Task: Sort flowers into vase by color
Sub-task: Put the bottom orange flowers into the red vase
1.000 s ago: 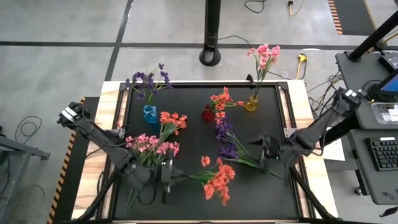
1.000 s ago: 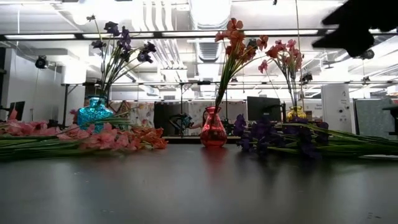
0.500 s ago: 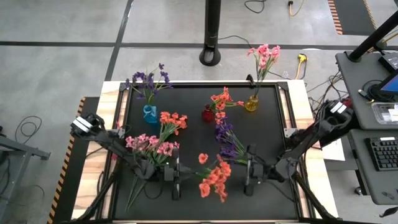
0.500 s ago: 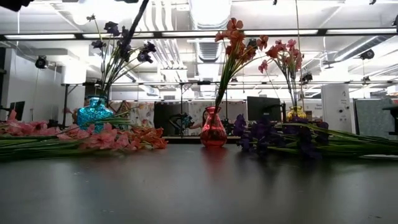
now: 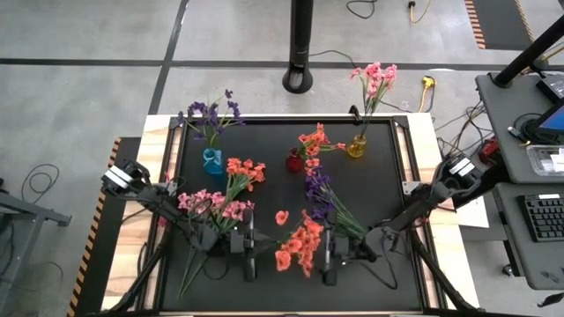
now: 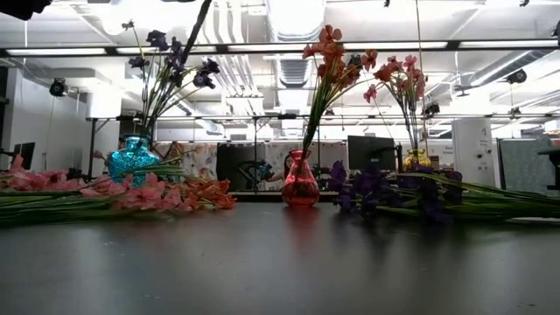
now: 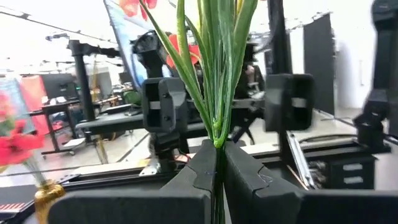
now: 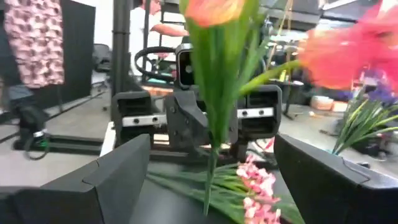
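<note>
Overhead, table-level, two facing wrist cameras

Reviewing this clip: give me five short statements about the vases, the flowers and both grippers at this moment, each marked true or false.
1. The left gripper is shut on the coral-red sprig. True.
2. The right gripper is shut on that sprig too. False: its fingers are spread wide, with the stem between them.
3. The blue vase holds purple flowers. True.
4. The yellow vase is empty. False: it holds pink flowers.
5. Purple flowers lie loose on the table. True.
</note>
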Robot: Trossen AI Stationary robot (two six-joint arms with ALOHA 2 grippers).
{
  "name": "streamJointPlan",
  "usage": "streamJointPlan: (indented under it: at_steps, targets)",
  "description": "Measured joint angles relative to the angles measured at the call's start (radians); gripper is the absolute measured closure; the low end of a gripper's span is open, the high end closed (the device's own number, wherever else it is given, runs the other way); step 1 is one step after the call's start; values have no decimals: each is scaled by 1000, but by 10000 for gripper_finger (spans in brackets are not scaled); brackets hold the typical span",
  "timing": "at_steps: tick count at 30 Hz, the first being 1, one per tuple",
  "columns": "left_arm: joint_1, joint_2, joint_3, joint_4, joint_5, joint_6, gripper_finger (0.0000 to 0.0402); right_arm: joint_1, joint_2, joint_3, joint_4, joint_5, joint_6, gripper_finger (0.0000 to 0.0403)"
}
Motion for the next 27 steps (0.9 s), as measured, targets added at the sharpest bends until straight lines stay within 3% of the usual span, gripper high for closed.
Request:
streamJointPlan:
  at_steps: [7, 12, 22, 27]
  targets:
    - [43, 0, 0, 26, -22, -22, 401, -46, 89, 145, 3, 20, -101, 80]
    - [42, 0, 0, 26, -19, -22, 401, -49, 102, 175, 12, 32, -133, 113]
    - [42, 0, 21, 21, -22, -9, 395, -97, 76, 167, -52, 30, -20, 225]
    - [41, 0, 29, 2, -89, 8, 374, -97, 76, 169, -66, 32, -24, 300]
